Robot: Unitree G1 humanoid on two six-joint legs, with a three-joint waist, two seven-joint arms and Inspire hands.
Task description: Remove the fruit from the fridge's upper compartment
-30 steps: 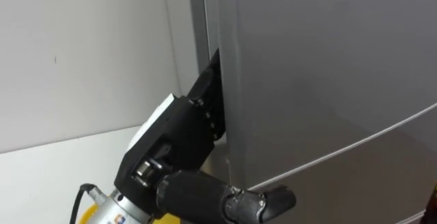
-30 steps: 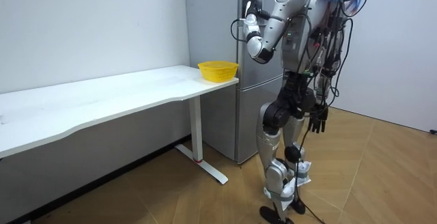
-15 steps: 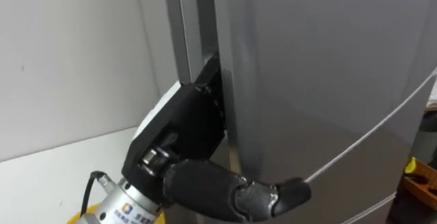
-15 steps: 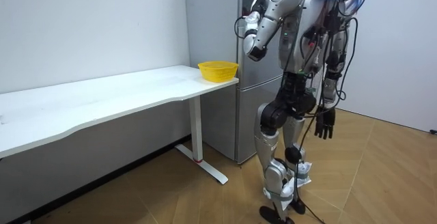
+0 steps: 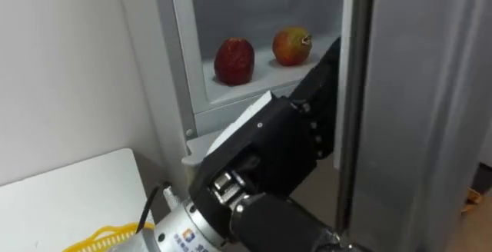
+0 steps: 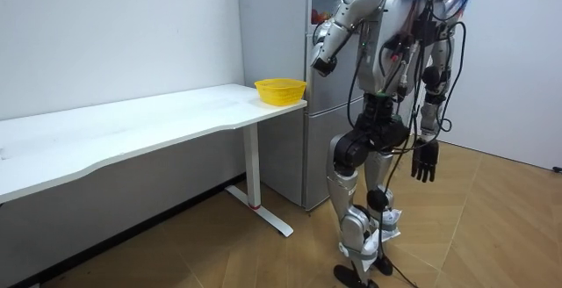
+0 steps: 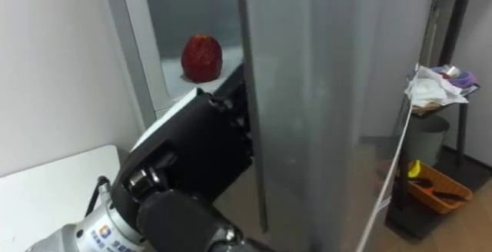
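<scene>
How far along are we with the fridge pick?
Done: the upper door stands part open, showing two red fruits inside. In hand: the left hand is at the door's edge. Left: reach in and take a fruit; the right hand hangs open.

My rig's left hand [image 5: 270,150], a boxy black shell with a white tag, sits on a silver wrist trailing a black cable. Silver-grey arms and legs, black joints, dark cables down the torso; the right hand [image 6: 424,161] is black too.
</scene>
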